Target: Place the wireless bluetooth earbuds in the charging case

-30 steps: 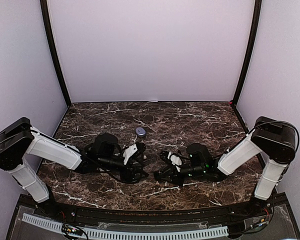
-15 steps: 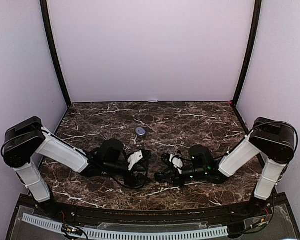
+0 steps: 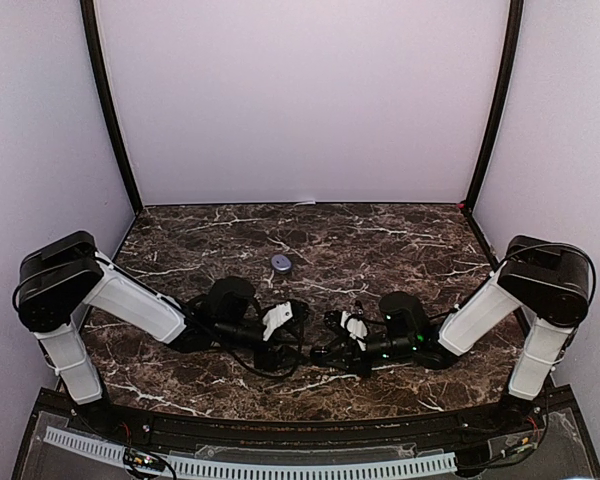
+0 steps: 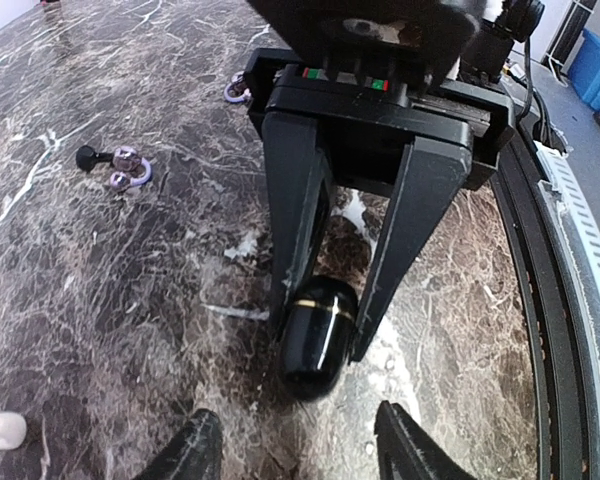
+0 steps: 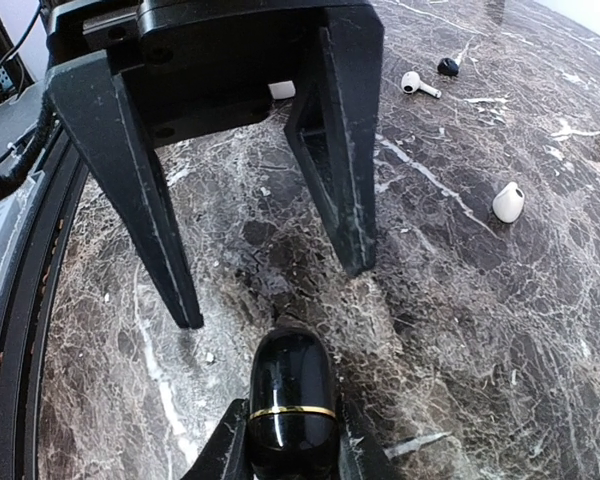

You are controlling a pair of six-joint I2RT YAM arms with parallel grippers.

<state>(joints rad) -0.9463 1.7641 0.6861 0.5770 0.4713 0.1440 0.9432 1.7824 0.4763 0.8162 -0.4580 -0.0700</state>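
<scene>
Right wrist view has the right pincer (image 5: 290, 447) clenched on the black charging case (image 5: 291, 395), a glossy capsule with a thin gold band around it, held low over the dark marble surface (image 5: 460, 330). Facing it, the left pincer (image 5: 272, 292) is released, with its two black fingers (image 5: 130, 200) spread wide and their tips close to the surface. Past that pincer the earbuds lie loose on the marble, all apart from the case. One white earbud (image 5: 508, 202) sits alone off to the side. Farther back, a white stemmed earbud (image 5: 417, 83) lies just beside a black earbud (image 5: 447, 66).

Left wrist view shows the same grip from the front: the case is tilted between the right pincer's fingers, its rounded end pointing down toward the surface. Small lilac pieces (image 4: 130, 170) lie next to a dark earbud there.

Top external view shows both arms stretched low, their pincers meeting near the middle of the near side. A round lavender case (image 3: 281, 262) lies well behind them.
</scene>
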